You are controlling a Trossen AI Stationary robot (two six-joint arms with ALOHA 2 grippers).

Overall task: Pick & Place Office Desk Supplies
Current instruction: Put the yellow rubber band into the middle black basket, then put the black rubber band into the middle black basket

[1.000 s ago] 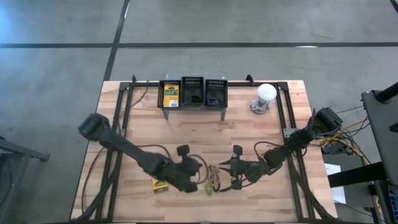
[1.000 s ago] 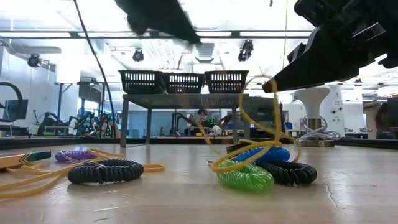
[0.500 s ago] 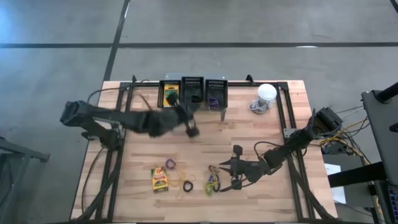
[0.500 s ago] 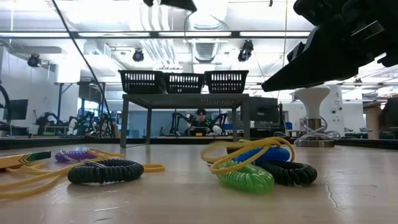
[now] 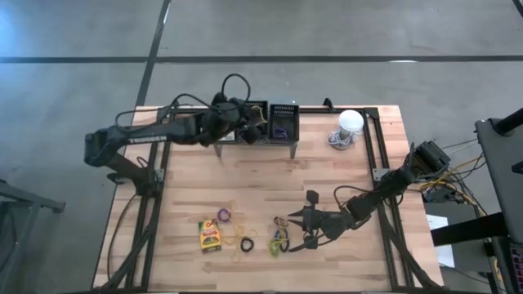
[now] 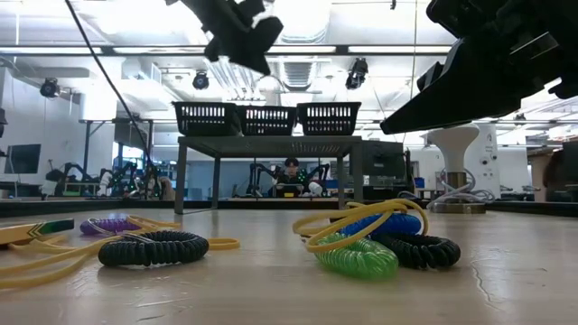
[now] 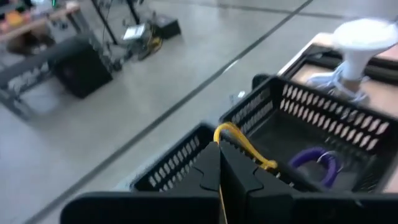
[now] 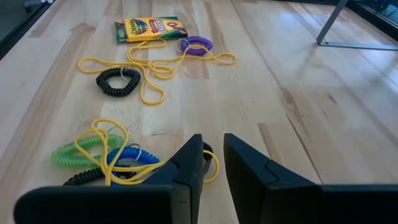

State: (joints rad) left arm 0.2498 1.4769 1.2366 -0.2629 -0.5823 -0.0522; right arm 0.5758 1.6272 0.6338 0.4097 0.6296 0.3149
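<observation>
My left gripper (image 5: 258, 122) (image 7: 217, 149) hangs over the row of three black mesh bins (image 5: 253, 122) at the table's far edge, about above the middle bin, shut on a yellow rubber band (image 7: 242, 142). The left bin holds a crayon box (image 5: 225, 125) and the right bin a purple band (image 7: 316, 158). My right gripper (image 5: 296, 220) (image 8: 212, 163) hovers low at the near centre, open by a narrow gap, just beside a heap of green, blue and black coils (image 8: 93, 155) tangled with a yellow band. Farther off lie a crayon box (image 8: 151, 28), a black coil (image 8: 118, 81), a purple coil (image 8: 196, 43) and yellow bands (image 8: 155, 68). My left gripper pinches the yellow rubber band between its two fingers, with a loop of it (image 7: 231, 132) arching out past the fingertips. The band is lifted clear of the table, above the bins. The fingers point slanting down toward the far edge.
A white bulb-like object (image 5: 350, 122) stands at the far right, next to the bins. The bins sit on a grey shelf on legs (image 6: 266, 144). Black frame rails run along the table's left and right sides (image 5: 159, 155). Bare wood lies between bins and supplies.
My left gripper has risen from the heap at the near centre, with a yellow band that first stretched up from the coils and then came free. It has swung across the table to the far edge, over the bins. The heap has settled back flat.
</observation>
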